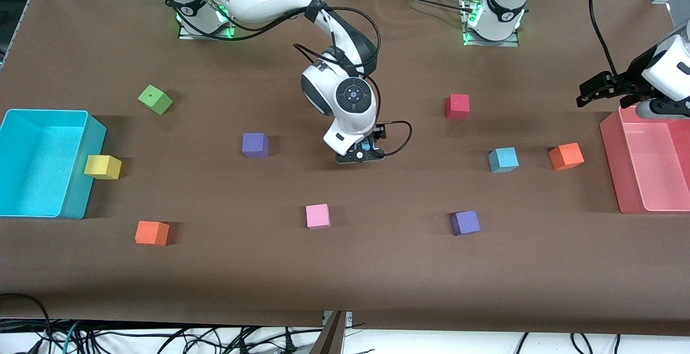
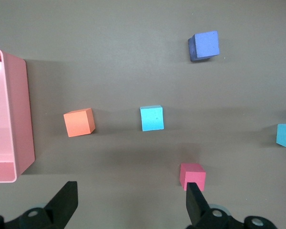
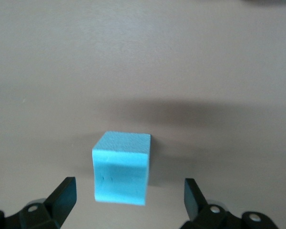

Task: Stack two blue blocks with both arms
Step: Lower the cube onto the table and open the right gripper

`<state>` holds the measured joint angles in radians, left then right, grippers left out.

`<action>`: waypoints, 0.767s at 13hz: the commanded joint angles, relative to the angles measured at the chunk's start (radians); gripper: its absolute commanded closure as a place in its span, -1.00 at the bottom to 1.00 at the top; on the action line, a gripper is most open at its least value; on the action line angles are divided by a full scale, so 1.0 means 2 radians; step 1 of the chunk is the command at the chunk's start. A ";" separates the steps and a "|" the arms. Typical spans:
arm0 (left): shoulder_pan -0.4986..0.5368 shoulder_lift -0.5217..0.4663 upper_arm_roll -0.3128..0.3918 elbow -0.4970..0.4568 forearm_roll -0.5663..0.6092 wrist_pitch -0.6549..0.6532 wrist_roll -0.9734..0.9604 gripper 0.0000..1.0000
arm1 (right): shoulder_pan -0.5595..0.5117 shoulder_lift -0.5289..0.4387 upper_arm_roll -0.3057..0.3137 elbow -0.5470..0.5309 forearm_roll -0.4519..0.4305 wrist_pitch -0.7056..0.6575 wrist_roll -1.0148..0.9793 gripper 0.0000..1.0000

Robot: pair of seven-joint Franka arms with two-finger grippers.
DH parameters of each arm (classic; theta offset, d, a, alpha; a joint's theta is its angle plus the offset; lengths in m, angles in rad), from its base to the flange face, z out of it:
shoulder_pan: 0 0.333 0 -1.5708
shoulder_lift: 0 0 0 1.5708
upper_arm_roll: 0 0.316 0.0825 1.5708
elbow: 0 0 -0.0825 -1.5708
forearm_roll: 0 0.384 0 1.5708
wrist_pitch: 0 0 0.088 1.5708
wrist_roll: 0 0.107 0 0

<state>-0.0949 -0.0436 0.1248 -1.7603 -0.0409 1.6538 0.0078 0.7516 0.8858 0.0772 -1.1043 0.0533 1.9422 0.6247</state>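
One blue block (image 1: 503, 159) lies on the brown table toward the left arm's end, beside an orange cube (image 1: 566, 156); it also shows in the left wrist view (image 2: 151, 118). The second blue block (image 1: 368, 144) sits mid-table, mostly hidden under my right gripper (image 1: 362, 154). In the right wrist view this block (image 3: 121, 167) lies between the open fingers of my right gripper (image 3: 128, 198), untouched. My left gripper (image 1: 587, 92) hangs open and empty above the pink bin's (image 1: 647, 203) farther corner; in its wrist view the left gripper (image 2: 131, 202) is wide open.
A large cyan bin (image 1: 75, 181) stands at the right arm's end with a yellow cube (image 1: 102, 167) against it. Scattered cubes: green (image 1: 155, 99), two purple (image 1: 254, 145) (image 1: 465, 222), pink (image 1: 317, 216), red (image 1: 457, 106), another orange (image 1: 152, 233).
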 commanded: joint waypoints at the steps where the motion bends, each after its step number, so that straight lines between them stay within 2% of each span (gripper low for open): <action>1: -0.015 0.016 0.000 -0.005 -0.009 0.028 0.001 -1.00 | -0.013 -0.016 0.002 -0.007 0.008 -0.021 -0.096 -1.00; 3: -0.025 0.042 -0.001 -0.027 -0.009 0.055 0.001 -1.00 | -0.023 -0.016 0.002 -0.008 0.009 -0.012 -0.145 -1.00; 5: -0.032 0.052 -0.001 -0.060 -0.008 0.077 0.001 -1.00 | -0.034 -0.032 0.000 -0.041 0.059 0.028 -0.220 -1.00; 7: -0.033 0.067 -0.001 -0.071 -0.009 0.101 0.004 -1.00 | -0.047 -0.080 -0.002 -0.138 0.094 0.114 -0.291 -1.00; 9: -0.038 0.083 -0.002 -0.098 -0.008 0.154 0.002 -1.00 | -0.051 -0.134 0.000 -0.259 0.129 0.224 -0.369 -1.00; 10: -0.040 0.088 -0.002 -0.111 -0.008 0.178 0.002 -1.00 | -0.052 -0.147 0.001 -0.298 0.152 0.265 -0.423 -1.00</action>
<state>-0.1605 0.1260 0.1151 -1.9317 -0.0420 1.9299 0.0078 0.6543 0.7503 0.0725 -1.4159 0.2815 2.3117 -0.0565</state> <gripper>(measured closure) 0.000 0.000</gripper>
